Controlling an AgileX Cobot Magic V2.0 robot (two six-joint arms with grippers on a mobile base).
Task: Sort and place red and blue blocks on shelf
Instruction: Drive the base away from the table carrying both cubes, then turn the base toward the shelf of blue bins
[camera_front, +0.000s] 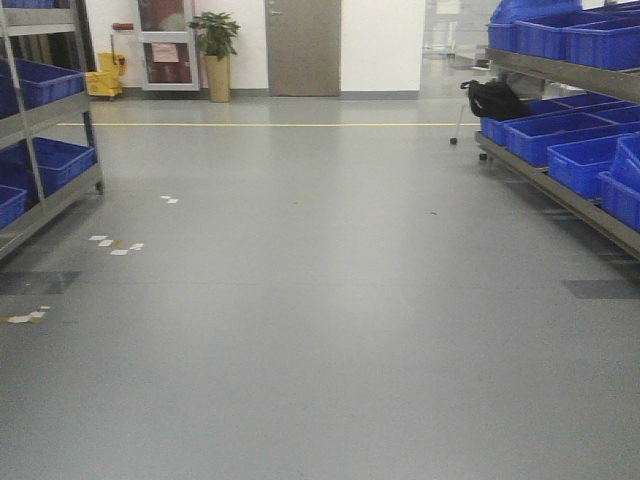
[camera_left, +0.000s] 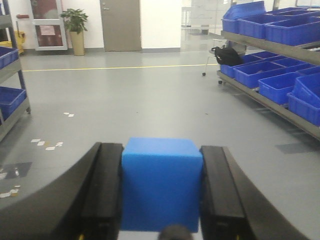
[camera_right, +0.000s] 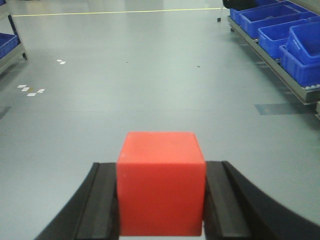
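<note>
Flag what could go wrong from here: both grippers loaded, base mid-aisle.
1. The left gripper pinches the blue block and the right gripper the red block by their side faces only. A jolt if the base drives might drop either onto the floor.
2. The black bag sits at the far end of the right rack. The base could clip it on approach.
</note>
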